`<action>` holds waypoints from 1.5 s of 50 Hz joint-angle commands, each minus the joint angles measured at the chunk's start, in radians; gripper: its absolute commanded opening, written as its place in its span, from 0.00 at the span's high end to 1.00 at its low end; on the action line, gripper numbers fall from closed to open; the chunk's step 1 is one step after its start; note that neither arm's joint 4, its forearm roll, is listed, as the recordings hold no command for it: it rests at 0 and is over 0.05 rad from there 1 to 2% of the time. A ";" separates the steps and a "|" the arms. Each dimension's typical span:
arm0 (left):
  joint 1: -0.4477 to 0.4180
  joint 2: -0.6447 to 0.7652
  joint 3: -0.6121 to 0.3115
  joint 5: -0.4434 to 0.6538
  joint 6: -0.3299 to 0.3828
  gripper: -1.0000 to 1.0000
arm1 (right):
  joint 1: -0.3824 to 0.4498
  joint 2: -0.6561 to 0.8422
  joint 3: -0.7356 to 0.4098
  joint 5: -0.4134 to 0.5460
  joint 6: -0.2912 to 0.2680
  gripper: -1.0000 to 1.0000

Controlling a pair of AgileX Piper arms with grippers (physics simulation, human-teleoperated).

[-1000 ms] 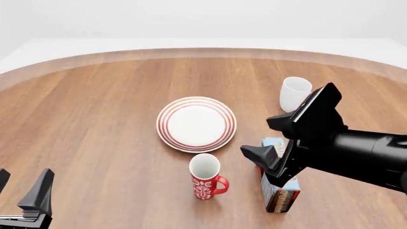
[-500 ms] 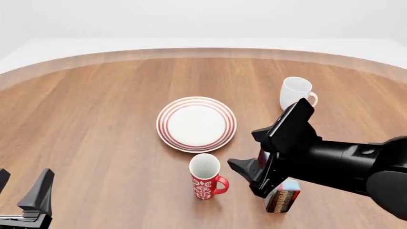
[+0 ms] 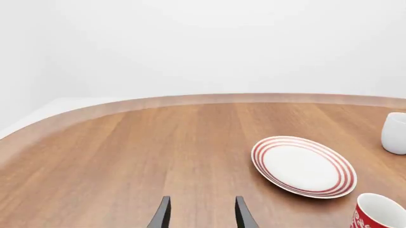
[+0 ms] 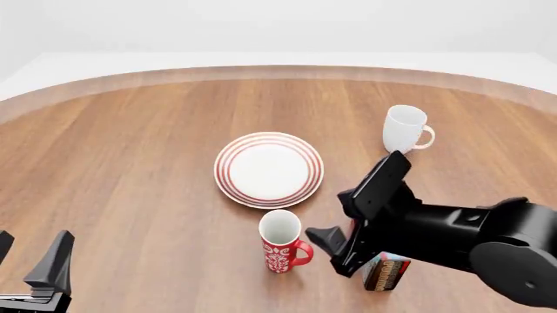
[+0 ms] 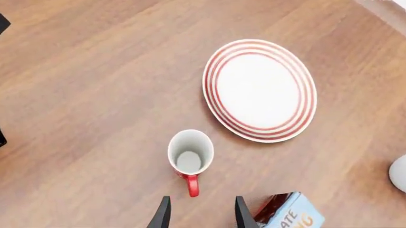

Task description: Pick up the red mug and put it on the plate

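Observation:
The red mug (image 4: 280, 242) with a white pattern stands upright just in front of the plate (image 4: 269, 169), its handle pointing right. My right gripper (image 4: 334, 216) is open and empty, right of the mug and above the table, apart from it. In the right wrist view the mug (image 5: 190, 156) lies just ahead of the open right gripper (image 5: 199, 214), handle towards it, with the plate (image 5: 259, 90) beyond. My left gripper (image 4: 30, 259) is open and empty at the near left corner. In the left wrist view the left gripper (image 3: 201, 219) points over bare table, with the plate (image 3: 303, 166) and the red mug (image 3: 379, 214) off to one side.
A plain white mug (image 4: 406, 129) stands at the back right, also seen in the left wrist view (image 3: 394, 133). A small printed box (image 4: 383, 271) stands under my right arm, right of the red mug, and shows in the right wrist view (image 5: 288, 213). The wooden table (image 4: 130, 163) has a curved far edge.
My right gripper has moved left and down towards the red mug, uncovering the white mug behind it. The left gripper, mugs and plate have not moved.

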 commanded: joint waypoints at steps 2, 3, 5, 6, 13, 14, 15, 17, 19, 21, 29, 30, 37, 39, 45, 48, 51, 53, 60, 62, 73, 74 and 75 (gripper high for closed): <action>0.000 0.000 0.000 0.000 0.000 0.00 | 0.010 0.037 0.018 -0.035 0.022 0.00; 0.000 0.000 0.000 0.000 0.000 0.00 | 0.011 0.041 0.019 -0.039 0.025 0.00; 0.000 0.000 0.000 0.000 0.000 0.00 | 0.013 0.048 0.023 -0.044 0.029 0.00; 0.000 0.000 0.000 0.000 0.000 0.00 | 0.014 0.051 0.024 -0.046 0.030 0.00; 0.000 0.000 0.000 0.000 0.000 0.00 | 0.018 0.070 0.026 -0.061 0.039 0.00; 0.000 0.000 0.000 0.000 0.000 0.00 | 0.018 0.075 0.026 -0.065 0.040 0.00; 0.000 0.000 0.000 0.000 0.000 0.00 | 0.018 0.077 0.026 -0.068 0.041 0.00; 0.000 0.000 0.000 0.000 0.000 0.00 | 0.010 0.082 0.025 -0.076 0.038 0.00; 0.000 0.000 0.000 0.000 0.000 0.00 | 0.006 0.086 0.026 -0.082 0.033 0.00; 0.000 0.000 0.000 0.000 0.000 0.00 | 0.006 0.087 0.027 -0.081 0.035 0.00; 0.000 0.000 0.000 0.000 0.000 0.00 | 0.005 0.099 0.049 -0.099 0.055 0.00; 0.000 0.000 0.000 0.000 0.000 0.00 | 0.006 0.103 0.050 -0.102 0.059 0.00; 0.000 0.000 0.000 0.000 0.000 0.00 | -0.006 0.123 0.045 -0.118 0.060 0.00; 0.000 0.000 0.000 0.000 0.000 0.00 | -0.005 0.131 0.042 -0.119 0.062 0.00; 0.000 0.000 0.000 0.000 0.000 0.00 | -0.014 0.152 0.051 -0.135 0.060 0.00; 0.000 0.000 0.000 0.000 0.000 0.00 | -0.012 0.156 0.050 -0.135 0.064 0.00; 0.000 0.000 0.000 0.000 0.000 0.00 | -0.011 0.162 0.051 -0.137 0.068 0.00; 0.000 0.000 0.000 0.000 0.000 0.00 | -0.011 0.168 0.050 -0.141 0.068 0.00; 0.000 0.000 0.000 0.000 0.000 0.00 | -0.002 0.181 0.052 -0.155 0.077 0.00; 0.000 0.000 0.000 0.000 0.000 0.00 | -0.004 0.185 0.058 -0.160 0.079 0.00; 0.000 0.000 0.000 0.000 0.000 0.00 | 0.005 0.210 0.065 -0.185 0.094 0.00; 0.000 0.000 0.000 0.000 0.000 0.00 | 0.006 0.212 0.066 -0.187 0.095 0.00; 0.000 0.000 0.000 0.000 0.000 0.00 | 0.007 0.214 0.066 -0.188 0.097 0.00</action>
